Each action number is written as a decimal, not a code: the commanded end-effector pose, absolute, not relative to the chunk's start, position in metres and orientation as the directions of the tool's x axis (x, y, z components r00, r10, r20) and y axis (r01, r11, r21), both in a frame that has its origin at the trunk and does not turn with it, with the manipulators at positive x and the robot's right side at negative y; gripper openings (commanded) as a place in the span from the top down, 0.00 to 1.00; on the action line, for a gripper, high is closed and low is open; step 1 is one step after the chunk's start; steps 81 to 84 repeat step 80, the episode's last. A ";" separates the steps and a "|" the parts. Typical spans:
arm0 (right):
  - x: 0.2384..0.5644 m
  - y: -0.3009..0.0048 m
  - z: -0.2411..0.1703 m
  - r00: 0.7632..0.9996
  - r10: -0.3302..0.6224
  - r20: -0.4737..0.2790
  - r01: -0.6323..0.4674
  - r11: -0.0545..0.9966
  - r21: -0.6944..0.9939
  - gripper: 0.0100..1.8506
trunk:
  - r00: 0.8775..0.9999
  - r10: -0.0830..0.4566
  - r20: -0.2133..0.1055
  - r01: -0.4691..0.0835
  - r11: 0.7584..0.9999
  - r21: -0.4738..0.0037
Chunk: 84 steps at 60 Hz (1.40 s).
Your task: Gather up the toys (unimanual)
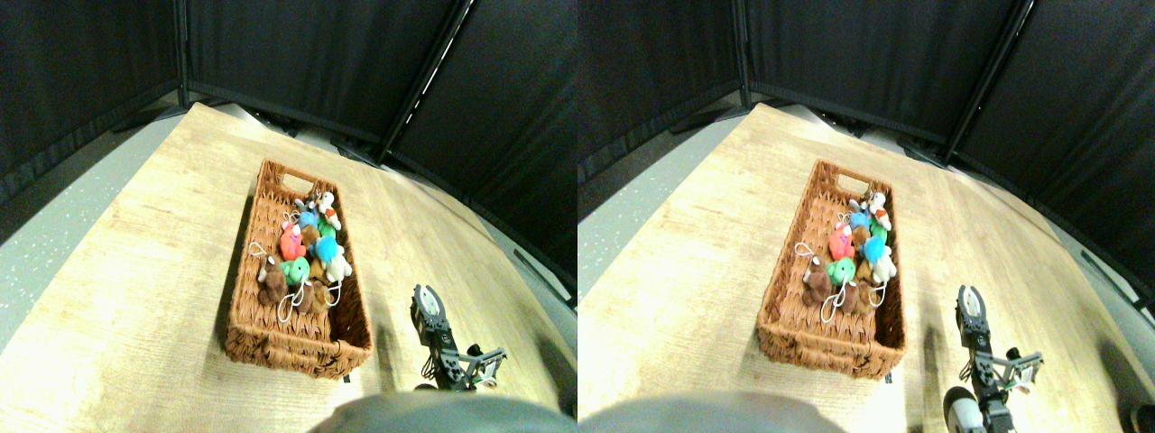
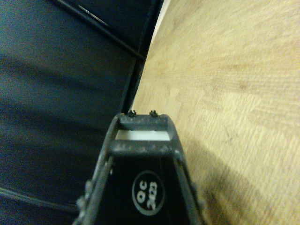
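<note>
The toys (image 1: 305, 255) lie heaped inside the wicker basket (image 1: 244, 271) at centre frame, while the right gripper (image 1: 426, 299) hovers lower right over the wooden table (image 1: 135, 271), its opening impossible to tell.

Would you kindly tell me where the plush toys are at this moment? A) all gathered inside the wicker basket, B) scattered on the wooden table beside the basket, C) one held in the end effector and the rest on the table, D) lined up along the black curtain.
A: the toys lie bunched inside the wicker basket, while the right end effector stands apart over the bare wooden table with no toy in it.
</note>
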State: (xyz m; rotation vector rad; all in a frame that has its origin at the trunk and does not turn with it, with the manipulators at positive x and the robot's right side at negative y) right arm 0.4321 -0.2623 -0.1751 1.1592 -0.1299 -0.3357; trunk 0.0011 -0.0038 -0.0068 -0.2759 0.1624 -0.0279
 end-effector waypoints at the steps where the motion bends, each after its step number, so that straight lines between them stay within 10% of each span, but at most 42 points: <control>1: 0.434 -0.266 -0.169 0.940 -0.340 -0.002 0.145 0.396 0.907 0.97 | 0.988 -0.064 -0.138 0.026 0.964 -0.266; 84: 0.426 -0.267 -0.155 0.943 -0.332 0.030 0.126 0.438 0.890 0.97 | 0.987 -0.110 -0.114 0.083 0.972 -0.219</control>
